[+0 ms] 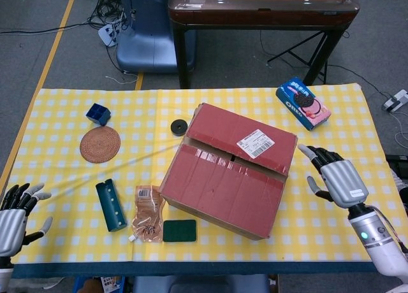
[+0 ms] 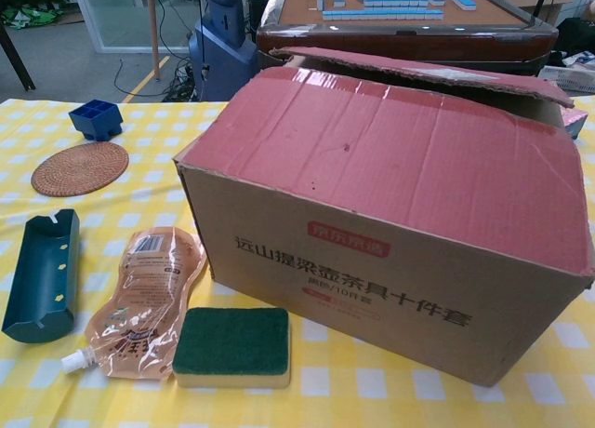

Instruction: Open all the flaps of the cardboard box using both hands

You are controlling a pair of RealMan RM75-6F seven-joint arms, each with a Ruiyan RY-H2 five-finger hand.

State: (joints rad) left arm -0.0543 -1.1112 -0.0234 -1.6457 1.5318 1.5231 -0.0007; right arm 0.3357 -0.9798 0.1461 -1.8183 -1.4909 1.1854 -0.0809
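Left hand (image 1: 14, 211): at the near left corner of the table (image 1: 64, 172), fingers spread, holding nothing, well apart from everything; judged to be waiting its turn.

Blue cube tray (image 1: 97, 113) and woven coaster (image 1: 100, 144): far left, clear of the work.

Teal holder (image 1: 111, 204), refill pouch (image 1: 147, 213) and green sponge (image 1: 179, 230): in a row near the front edge. Pouch and sponge lie just beside the box's near left corner and may crowd a left-hand approach from that side.

Black disc (image 1: 179, 126): just beyond the box's far left corner.

Cardboard box (image 1: 229, 169): centre of table, set at an angle, both red top flaps down. The far flap, bearing a shipping label (image 1: 255, 142), sits slightly raised in the chest view, a likely first purchase.

Right hand (image 1: 333, 178): just beside the box's right side, not touching, fingers spread and empty; apparently placed to reach a flap edge.

Cookie packet (image 1: 303, 102): far right, out of the way.
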